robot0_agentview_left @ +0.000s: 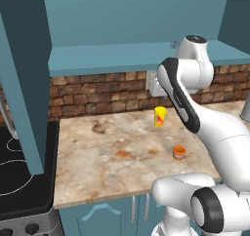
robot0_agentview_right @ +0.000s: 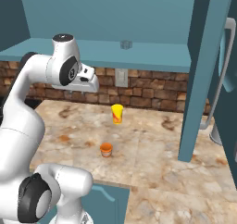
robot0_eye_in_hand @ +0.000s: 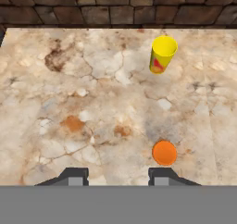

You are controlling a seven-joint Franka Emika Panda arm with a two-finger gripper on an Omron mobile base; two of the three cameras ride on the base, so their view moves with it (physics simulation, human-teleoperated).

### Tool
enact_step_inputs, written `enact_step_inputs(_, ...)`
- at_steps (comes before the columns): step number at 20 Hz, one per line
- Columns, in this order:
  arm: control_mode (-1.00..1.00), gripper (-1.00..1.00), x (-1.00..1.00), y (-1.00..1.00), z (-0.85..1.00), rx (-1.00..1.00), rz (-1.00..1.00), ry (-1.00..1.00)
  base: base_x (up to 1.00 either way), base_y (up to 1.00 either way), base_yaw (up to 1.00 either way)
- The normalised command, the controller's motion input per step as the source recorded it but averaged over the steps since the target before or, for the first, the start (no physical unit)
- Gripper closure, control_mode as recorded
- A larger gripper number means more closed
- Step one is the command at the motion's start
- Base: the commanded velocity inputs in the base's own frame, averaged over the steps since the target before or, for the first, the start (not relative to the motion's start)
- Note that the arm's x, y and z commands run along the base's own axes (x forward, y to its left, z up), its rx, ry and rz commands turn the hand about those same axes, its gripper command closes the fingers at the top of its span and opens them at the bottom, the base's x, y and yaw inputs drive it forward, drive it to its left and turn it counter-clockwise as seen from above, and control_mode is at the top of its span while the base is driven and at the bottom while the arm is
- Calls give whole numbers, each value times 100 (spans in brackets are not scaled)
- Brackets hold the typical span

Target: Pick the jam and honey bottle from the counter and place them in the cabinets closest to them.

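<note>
Jaws spread wide and holding nothing: from the hand view the two dark fingertips [robot0_eye_in_hand: 74,176] stand well apart above the counter [robot0_eye_in_hand: 69,102], with bare stone between them. The jam [robot0_eye_in_hand: 164,152], a squat orange jar seen from above, sits just beyond the right-hand fingertip, slightly off to that side rather than between the two. Farther back toward the brick wall [robot0_eye_in_hand: 115,8] stands a yellow honey bottle with a red mark, well apart from the jam. From the right base view the arm's wrist hangs high over the counter, and the jam [robot0_agentview_right: 106,149] rests on the marbled stone near the front edge, the yellow honey bottle behind it. Above, the cabinets [robot0_agentview_right: 139,52] are open, a plain teal shelf running along the wall, with an opened door [robot0_agentview_right: 203,75] at the right. In the left base view the jam [robot0_agentview_left: 179,152] sits beside the arm's white forearm, and a dark stovetop [robot0_agentview_left: 22,167] lies at the left end of the counter.
</note>
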Motion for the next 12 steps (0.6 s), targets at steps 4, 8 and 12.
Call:
enact_step_inputs(4,-100,-100,-3,-18,-8,1,0,-1,0,0,0)
enact_step_inputs(8,-100,-100,-8,-53,-24,2,0,0,0,0,0)
enact_step_inputs(12,-100,-100,0,-57,-35,1,0,0,0,0,0)
